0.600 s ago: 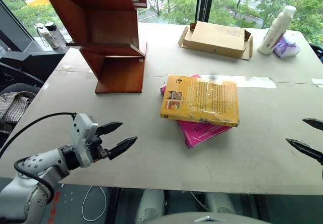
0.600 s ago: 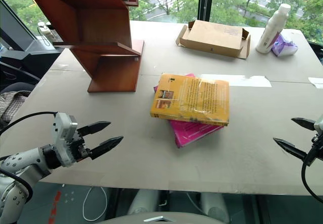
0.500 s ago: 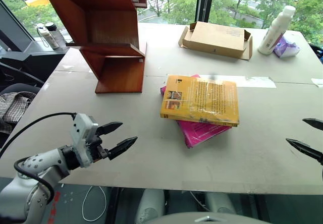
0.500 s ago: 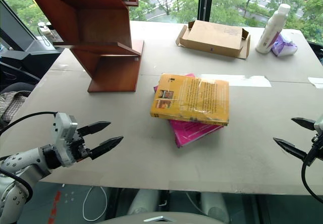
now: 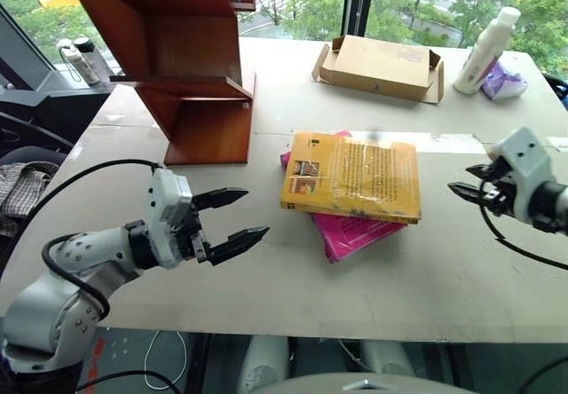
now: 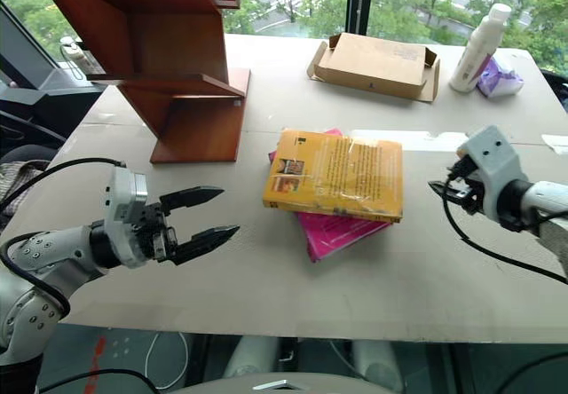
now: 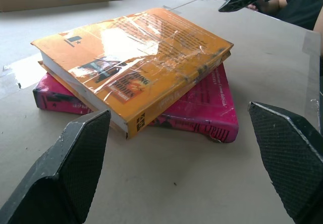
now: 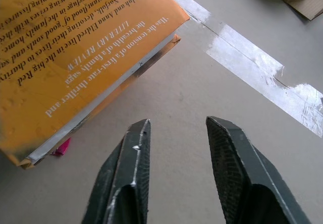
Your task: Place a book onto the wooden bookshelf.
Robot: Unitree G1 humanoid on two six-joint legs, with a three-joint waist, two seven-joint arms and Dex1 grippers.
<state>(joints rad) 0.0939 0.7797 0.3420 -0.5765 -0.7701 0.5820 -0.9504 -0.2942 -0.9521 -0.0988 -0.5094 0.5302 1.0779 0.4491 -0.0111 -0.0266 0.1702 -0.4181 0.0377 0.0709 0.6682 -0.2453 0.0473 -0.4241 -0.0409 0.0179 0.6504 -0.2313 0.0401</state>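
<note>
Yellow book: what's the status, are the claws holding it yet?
Left gripper open, empty, short of the book. Right gripper narrowly open, empty, beside it. Book flat on pink book, untouched. Path to bookshelf clear.

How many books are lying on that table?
2. The yellow-orange book lies near the middle of the table, on top of the magenta-pink book, which sticks out beneath it. Something partly hidden sits high in the wooden bookshelf.

Office or lab room: large windows (image 5: 302, 3) showing trees outside, a grey table (image 5: 266, 270) carrying a cardboard box (image 5: 380, 67), cables trailing on the floor (image 5: 164, 358).
</note>
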